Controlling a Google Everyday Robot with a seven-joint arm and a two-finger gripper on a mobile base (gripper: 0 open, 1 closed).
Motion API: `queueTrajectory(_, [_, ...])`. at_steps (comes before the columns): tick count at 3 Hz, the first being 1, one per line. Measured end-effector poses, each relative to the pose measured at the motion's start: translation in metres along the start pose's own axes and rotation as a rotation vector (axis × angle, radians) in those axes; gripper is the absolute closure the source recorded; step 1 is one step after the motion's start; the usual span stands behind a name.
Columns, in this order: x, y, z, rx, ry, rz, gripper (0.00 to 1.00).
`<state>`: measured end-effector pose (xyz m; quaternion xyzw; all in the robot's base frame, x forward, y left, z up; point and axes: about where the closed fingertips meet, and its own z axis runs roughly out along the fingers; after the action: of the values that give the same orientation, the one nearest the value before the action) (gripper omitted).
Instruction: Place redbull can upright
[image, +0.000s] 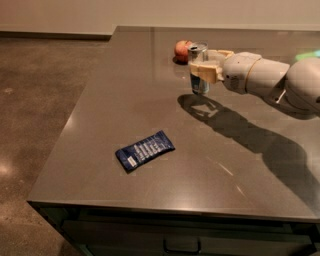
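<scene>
I have the redbull can (199, 85) held upright near the far side of the table (120, 100), its shiny open end facing up and its body vertical. The gripper (200, 70) reaches in from the right and pinches the can around its middle, the cream fingers (212, 71) pressed against its sides. The can's base is either on the tabletop or a little above it. I cannot tell which.

Just behind it, apart from it, sits the apple (181, 50). The dark-blue snack packet (145, 151) lies flat well away, toward the near edge, and plays no part here.

By my reading the main work is done: the can is upright and over a bare patch of table. What is left is to lower it onto the surface if it is not there yet, release the grip without nudging it, and pull the arm (260, 75) back cleanly.
</scene>
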<state>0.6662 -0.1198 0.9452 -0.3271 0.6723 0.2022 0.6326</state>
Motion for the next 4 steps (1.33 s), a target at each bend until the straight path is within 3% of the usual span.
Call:
queueTrajectory(2, [0.014, -0.001, -0.005, 0.007, -0.108, 0.04, 0.59])
queueTrajectory(4, [0.023, -0.002, -0.007, 0.035, -0.155, 0.076, 0.13])
